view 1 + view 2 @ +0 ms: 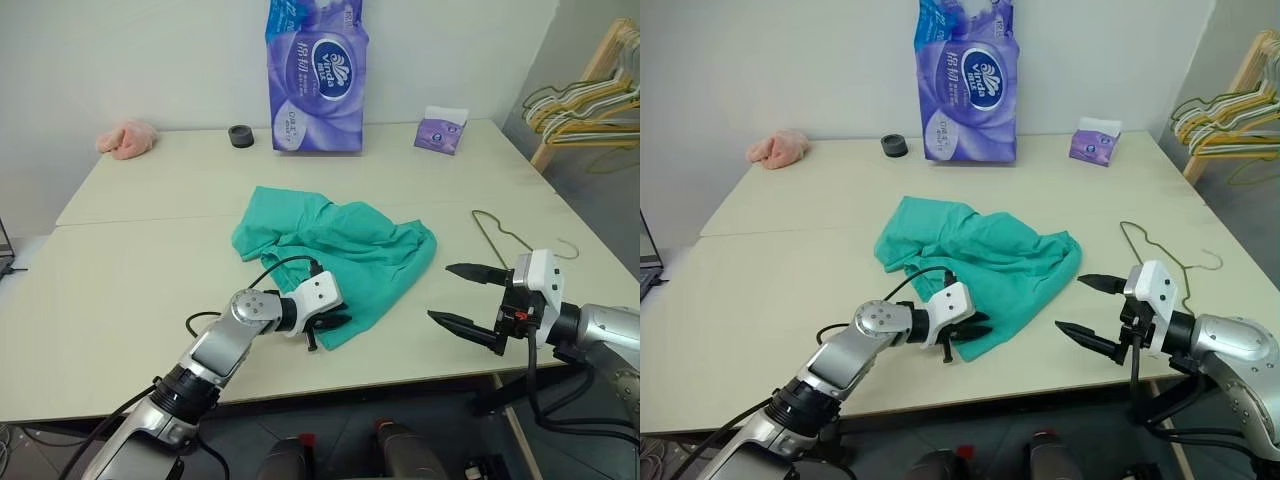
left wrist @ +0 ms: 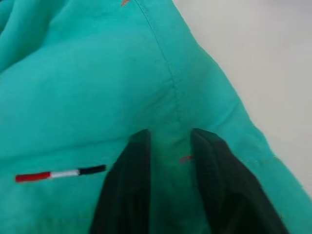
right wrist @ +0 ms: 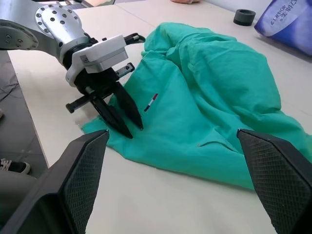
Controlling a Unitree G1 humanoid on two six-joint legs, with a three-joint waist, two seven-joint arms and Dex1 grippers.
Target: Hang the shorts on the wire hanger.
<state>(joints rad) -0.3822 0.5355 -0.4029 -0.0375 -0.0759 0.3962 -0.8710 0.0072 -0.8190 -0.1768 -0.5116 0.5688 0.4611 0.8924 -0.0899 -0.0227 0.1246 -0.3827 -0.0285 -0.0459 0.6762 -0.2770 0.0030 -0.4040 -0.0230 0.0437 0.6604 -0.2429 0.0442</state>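
The left pincer (image 3: 127, 122) is closing on just a thin fold of the shorts (image 1: 345, 250), so they're probably slipping free on lifting; right pincer (image 1: 470, 295) is hanging wide open beside the wire hanger (image 1: 505, 238).

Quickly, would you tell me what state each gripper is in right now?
Left gripper: closing on a fold of the shorts at their near edge.
Right gripper: open, holding nothing.
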